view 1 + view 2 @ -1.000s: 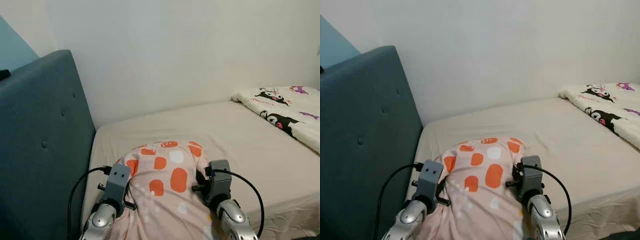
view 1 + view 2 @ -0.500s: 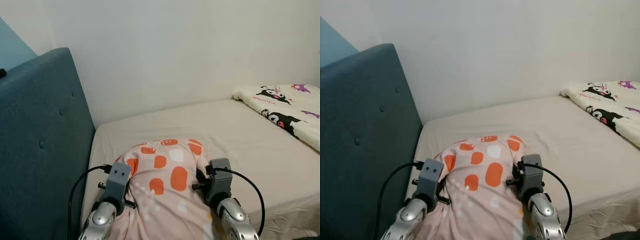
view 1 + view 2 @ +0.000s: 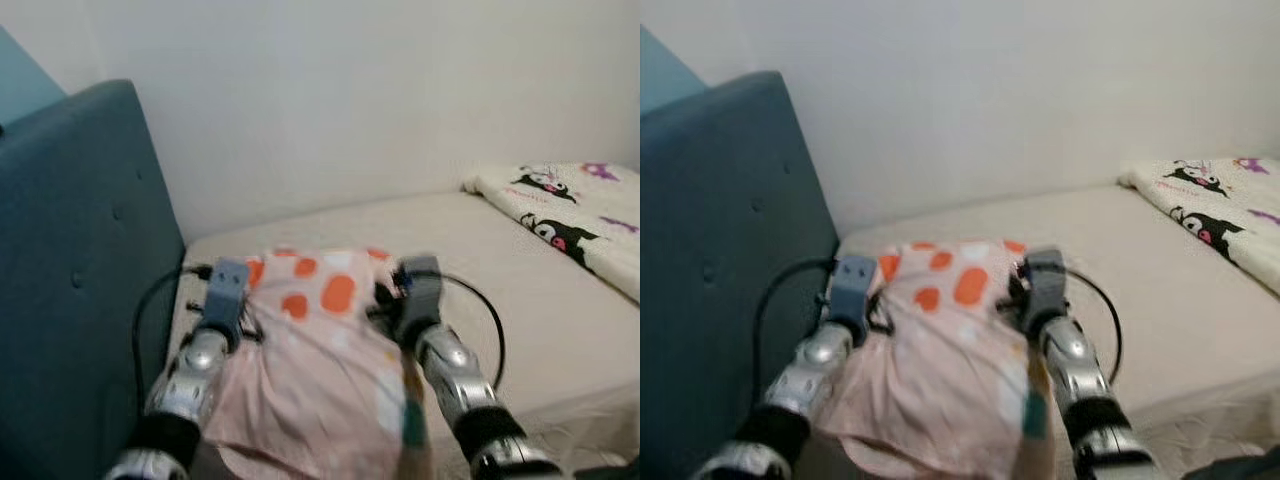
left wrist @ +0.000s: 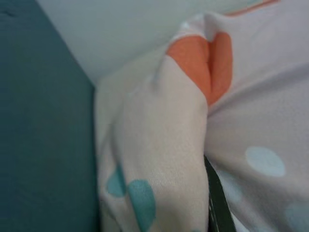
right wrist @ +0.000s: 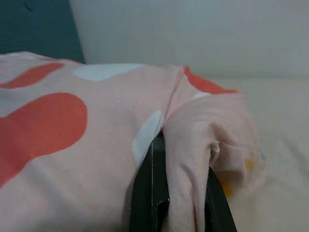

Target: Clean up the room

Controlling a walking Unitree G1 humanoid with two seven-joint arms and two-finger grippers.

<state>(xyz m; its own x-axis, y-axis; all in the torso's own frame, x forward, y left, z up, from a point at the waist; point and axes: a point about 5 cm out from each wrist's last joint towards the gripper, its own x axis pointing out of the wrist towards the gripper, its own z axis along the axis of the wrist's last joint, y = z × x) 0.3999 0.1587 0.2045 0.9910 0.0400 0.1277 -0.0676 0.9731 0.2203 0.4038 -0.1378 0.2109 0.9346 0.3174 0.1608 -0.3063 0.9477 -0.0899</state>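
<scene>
A pale pink pillowcase (image 3: 320, 350) printed with orange, white and light blue blobs hangs stretched between the two arms, held up over the bed (image 3: 520, 300) close to the teal headboard (image 3: 70, 280). Its top edge runs roughly level between the arms and the rest sags down toward the robot in loose folds (the head views are blurred, so finer detail of the print is lost). The left end effector (image 3: 228, 290) sits at the cloth's corner nearer the headboard; in the left wrist view one black finger (image 4: 217, 203) shows with fabric bunched over it, clenched on the pillowcase. The right end effector (image 3: 412, 288) is at the corner farther from the headboard, and in the right wrist view a pinch of pink cloth is squeezed between its two black fingers (image 5: 147, 203). At the far end of the bed from the headboard lies a white blanket (image 3: 570, 225) with black cartoon figures on it. A pale wall (image 3: 350, 100) rises behind the bed.
</scene>
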